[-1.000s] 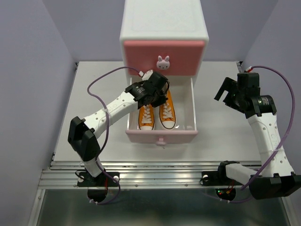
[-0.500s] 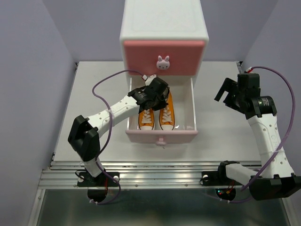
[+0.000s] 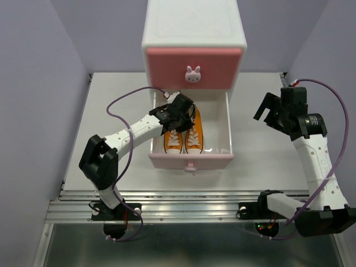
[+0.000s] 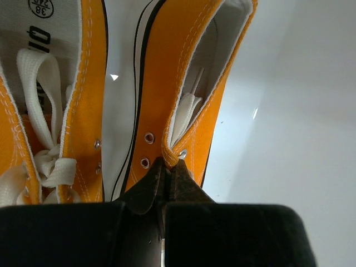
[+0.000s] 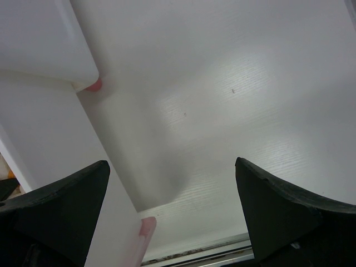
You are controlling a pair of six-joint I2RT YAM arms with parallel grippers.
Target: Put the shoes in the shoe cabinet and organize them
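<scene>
The shoe cabinet (image 3: 194, 25) stands at the table's back. Its upper dark pink drawer (image 3: 217, 61) is shut and its lower pale pink drawer (image 3: 191, 161) is pulled out. Two orange shoes lie side by side in the lower drawer, toes towards me: the left one (image 3: 173, 142) and the right one (image 3: 194, 139). My left gripper (image 3: 187, 119) is shut on the side edge of the right orange shoe (image 4: 183, 83), by its eyelets. The left orange shoe (image 4: 50, 111) lies close beside it. My right gripper (image 3: 266, 114) is open and empty above the table, right of the drawer. The black shoes are out of view.
The drawer's right half shows bare white floor (image 4: 295, 111). The right wrist view shows the drawer's side wall with its pink front corner (image 5: 146, 228), the cabinet's corner (image 5: 50, 44) and the table (image 5: 250, 100). Purple walls close in both sides.
My left gripper has shifted a little left and towards me, sliding the right orange shoe closer to the left one. The right arm has not moved.
</scene>
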